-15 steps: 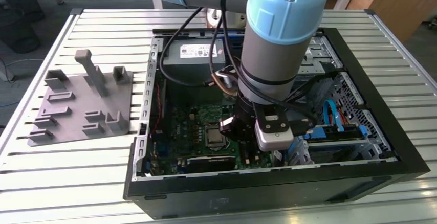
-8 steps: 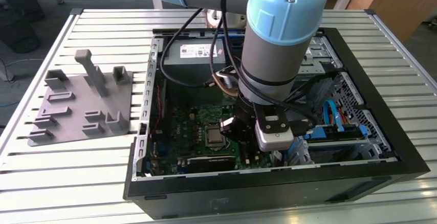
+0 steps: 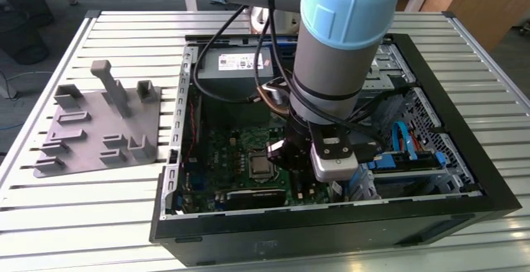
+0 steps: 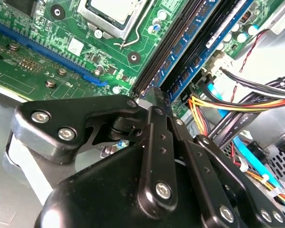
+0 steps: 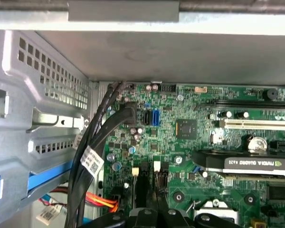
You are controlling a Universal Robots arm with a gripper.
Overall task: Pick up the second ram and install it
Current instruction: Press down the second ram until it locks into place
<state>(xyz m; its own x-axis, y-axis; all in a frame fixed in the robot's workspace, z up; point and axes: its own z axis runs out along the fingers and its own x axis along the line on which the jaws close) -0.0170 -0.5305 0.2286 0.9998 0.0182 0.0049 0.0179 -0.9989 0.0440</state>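
Observation:
My gripper (image 3: 291, 155) is deep inside the open computer case (image 3: 331, 235), low over the green motherboard (image 3: 228, 148). In the second wrist view the black fingers (image 4: 154, 123) stand shut, tips together, at the near end of the long memory slots. The second ram (image 4: 190, 57), a dark blue-green stick with black chips, stands on edge in a slot and runs away from the tips, next to another dark stick (image 4: 173, 45). The tips do not pinch the second ram; whether they rest on its end, I cannot tell.
The CPU socket (image 4: 111, 9) lies beside the slots. Orange, yellow and black cables (image 4: 242, 97) crowd the other side. A graphics card (image 5: 247, 161), a cable bundle (image 5: 92, 142) and the drive cage (image 5: 38, 95) surround the board. A grey parts fixture (image 3: 99, 129) sits on the slatted table at the exterior view's left.

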